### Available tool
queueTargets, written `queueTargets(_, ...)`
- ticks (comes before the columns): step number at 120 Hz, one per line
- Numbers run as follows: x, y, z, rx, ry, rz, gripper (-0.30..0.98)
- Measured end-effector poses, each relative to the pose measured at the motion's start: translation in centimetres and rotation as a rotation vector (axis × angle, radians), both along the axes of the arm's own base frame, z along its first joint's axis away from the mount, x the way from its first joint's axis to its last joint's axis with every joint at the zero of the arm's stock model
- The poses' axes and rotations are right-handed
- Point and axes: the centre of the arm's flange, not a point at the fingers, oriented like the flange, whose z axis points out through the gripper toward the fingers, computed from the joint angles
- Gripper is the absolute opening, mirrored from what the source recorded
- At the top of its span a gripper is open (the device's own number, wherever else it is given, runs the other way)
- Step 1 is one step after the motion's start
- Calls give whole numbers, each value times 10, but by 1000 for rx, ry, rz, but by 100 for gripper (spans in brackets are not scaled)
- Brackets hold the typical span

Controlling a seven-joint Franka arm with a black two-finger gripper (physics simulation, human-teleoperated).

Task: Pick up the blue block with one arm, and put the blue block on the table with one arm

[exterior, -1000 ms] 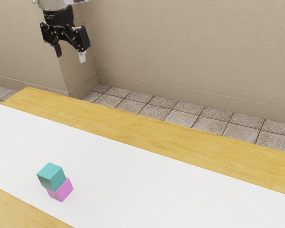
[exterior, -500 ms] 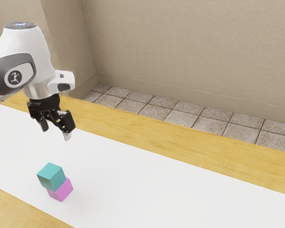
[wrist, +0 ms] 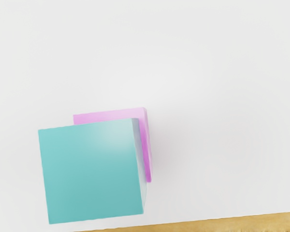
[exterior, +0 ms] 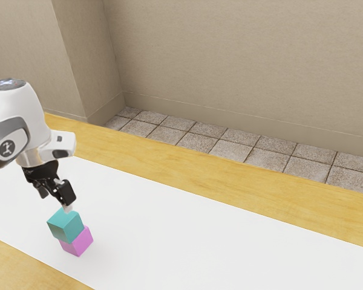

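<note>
Exterior view: Jaws spread and holding nothing, a white robot arm (exterior: 37,130) hangs over the blue block (exterior: 63,228), teal in tone, at the exterior view's left and toward the near side of the counter (exterior: 242,177). The blue block perches on a pink block (exterior: 80,241); whether a fingertip touches it, the angle does not tell. The cube looks light, stiff and far from fragile, and should bear a firm squeeze. Its best hold is likely across two opposite upright faces, around mid-height; a lower bite risks catching the pink block or nudging the stack. A white covering (exterior: 218,238) runs along the yellow wooden counter, flat and likely steady enough for a set-down. Beyond the far edge lie a speckled tile floor (exterior: 233,149) and a plain beige wall (exterior: 242,54).

Wrist view: Seen from above, the blue block hides much of the pink block, whose edges peek out along two sides, a sign of an uneven stack. Its flat faces carry a soft sheen and may prove slightly slippery if pinched near an edge. Pale covering surrounds the pair, with a strip of bare wood close by.
</note>
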Motion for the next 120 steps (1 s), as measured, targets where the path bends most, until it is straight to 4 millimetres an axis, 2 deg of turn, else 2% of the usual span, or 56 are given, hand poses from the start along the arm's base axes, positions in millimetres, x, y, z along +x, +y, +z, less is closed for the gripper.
queueTargets(35,-12,9,-38,5,15,-106,69)
queueTargets(54,-11,17,-47,7,16,-132,69)
queueTargets(120,3,24,-68,-13,11,-98,69)
